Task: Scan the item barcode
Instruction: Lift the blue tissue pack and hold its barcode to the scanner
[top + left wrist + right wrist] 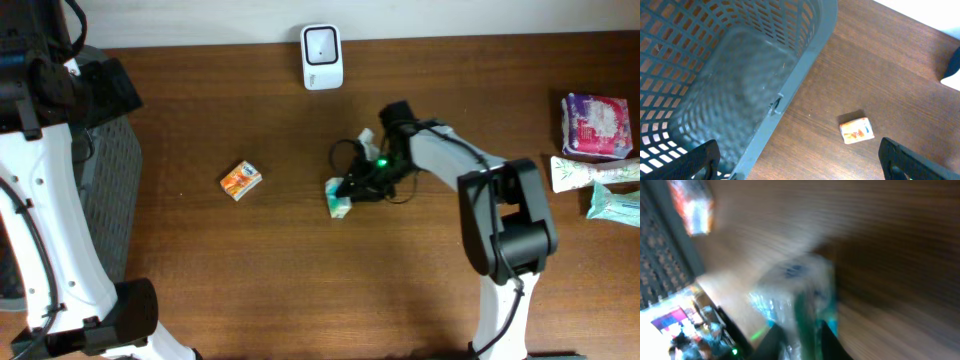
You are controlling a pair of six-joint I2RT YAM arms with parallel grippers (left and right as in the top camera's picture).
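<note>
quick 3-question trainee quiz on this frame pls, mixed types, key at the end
1. True or false: the orange packet lies on the table, outside the grey basket.
2. Fill in: the jaws of the left gripper are ___.
3. Which gripper is at the green-and-white packet? A) the left one B) the right gripper C) neither

Key: 1 true; 2 open; 3 B.
</note>
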